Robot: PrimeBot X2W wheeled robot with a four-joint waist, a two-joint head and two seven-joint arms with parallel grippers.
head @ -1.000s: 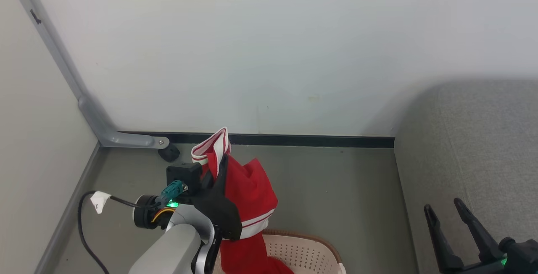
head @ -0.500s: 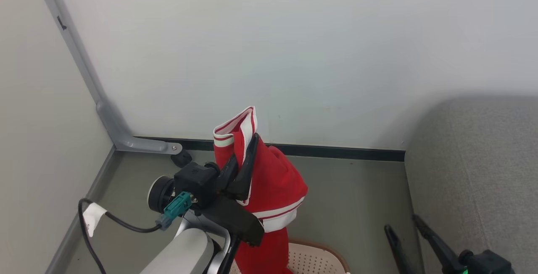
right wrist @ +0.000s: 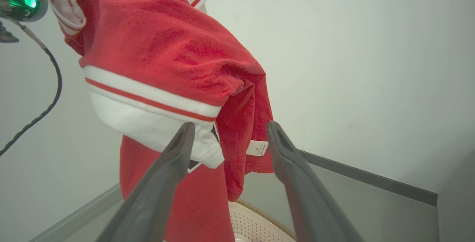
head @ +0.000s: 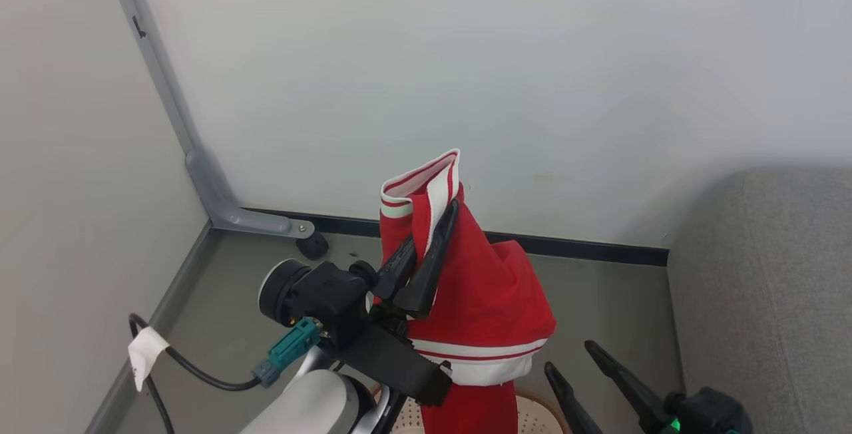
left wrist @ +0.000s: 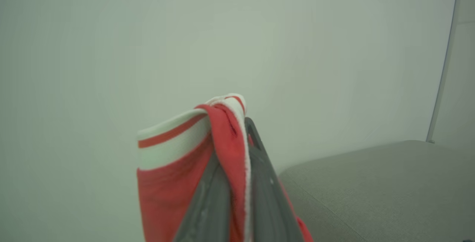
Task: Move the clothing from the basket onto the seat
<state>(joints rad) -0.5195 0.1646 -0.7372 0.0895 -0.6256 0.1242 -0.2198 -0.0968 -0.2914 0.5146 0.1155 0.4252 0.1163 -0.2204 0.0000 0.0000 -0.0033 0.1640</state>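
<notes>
Head view. The left pincer stands at frame centre, its two dark fingers pressed together on the clothing, gripping a red fold just below a white-banded edge that stands up above the fingertips. The garment hangs from the grip down the lower centre, a white band with a thin red stripe across it, and its lowest part runs off the bottom edge in front of the basket. Only a sliver of the basket's perforated cream wall and brown rim is visible there. Whether the fabric is clear of the basket cannot be determined. The right pincer is at lower right with its fingers spread and nothing between them, just beside the garment's white hem. The seat occupies the right edge, apart from the clothing. A pale wall fills the upper frame, the grey floor lies below it, and a black cable is at lower left.

Left wrist view. The fingers rise from bottom centre, clamped on red fabric with a white band at left. The seat lies at lower right.

Right wrist view. The fingers stand apart, empty. The clothing hangs beyond them at upper left and centre, and the basket rim shows at bottom centre.
</notes>
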